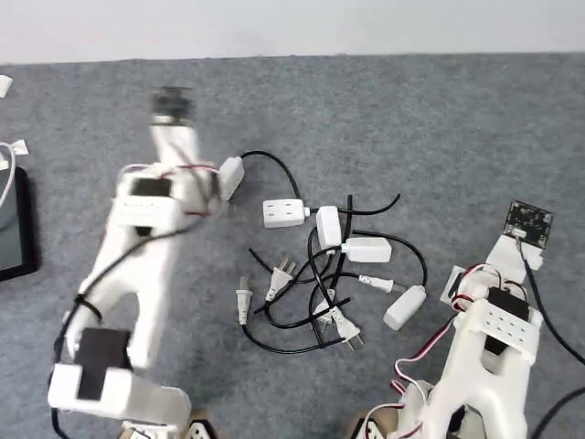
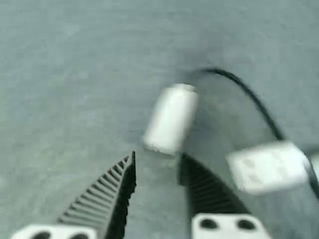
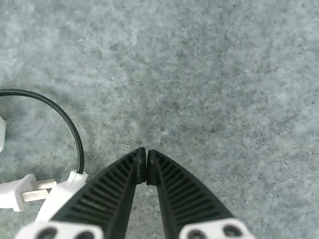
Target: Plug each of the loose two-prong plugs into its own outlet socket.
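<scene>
one socket (image 2: 171, 118) — perhaps — just beyond fingers (image 2: 118, 191)

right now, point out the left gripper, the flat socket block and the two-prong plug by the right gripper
left gripper (image 2: 156, 162): left wrist view, midway between its fingertips
flat socket block (image 2: 269, 167): left wrist view, its top face
two-prong plug (image 3: 22, 191): right wrist view, base of prongs

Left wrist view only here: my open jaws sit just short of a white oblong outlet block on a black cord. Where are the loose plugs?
Observer: The white two-prong plugs lie in the tangle of black cords mid-table, nearer the arm bases than your white outlet block.
Operator: And the right arm?
Observer: The right gripper is shut on nothing over bare grey carpet.
Operator: Anything near it?
Observer: One white plug lies just beside it.
</scene>
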You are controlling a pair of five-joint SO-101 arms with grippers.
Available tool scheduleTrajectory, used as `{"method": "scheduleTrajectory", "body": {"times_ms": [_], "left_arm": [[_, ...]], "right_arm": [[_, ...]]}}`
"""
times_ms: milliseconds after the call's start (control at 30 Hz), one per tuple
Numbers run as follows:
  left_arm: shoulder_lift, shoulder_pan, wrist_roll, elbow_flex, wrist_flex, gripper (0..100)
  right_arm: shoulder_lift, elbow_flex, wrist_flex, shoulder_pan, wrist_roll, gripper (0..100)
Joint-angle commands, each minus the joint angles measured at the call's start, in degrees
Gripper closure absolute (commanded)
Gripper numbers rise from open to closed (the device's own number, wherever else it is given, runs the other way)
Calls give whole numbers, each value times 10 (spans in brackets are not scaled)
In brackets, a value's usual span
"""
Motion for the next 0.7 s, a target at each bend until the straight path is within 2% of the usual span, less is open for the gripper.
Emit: {"method": "scheduleTrajectory", "body": {"times_ms": [0,100,200,300,367,500,667], "left_arm": [[-13,56,-79,46,-84,833],[55,57,-108,18,-117,833],[141,46,-171,-44,-113,836],[195,27,-180,-130,-76,877],[240,18,-193,-158,-82,898],[315,12,-262,-196,-90,930],[324,10,-257,-210,-89,945]], "right_arm": [[0,-18,-8,-3,-5,990],[0,-18,-8,-3,-5,990],[0,-18,-8,-2,-4,990],[0,-18,-8,-2,11,990],[0,-18,-8,-2,21,990],[0,-18,-8,-3,26,990],[0,-18,-8,-5,26,990]]}}
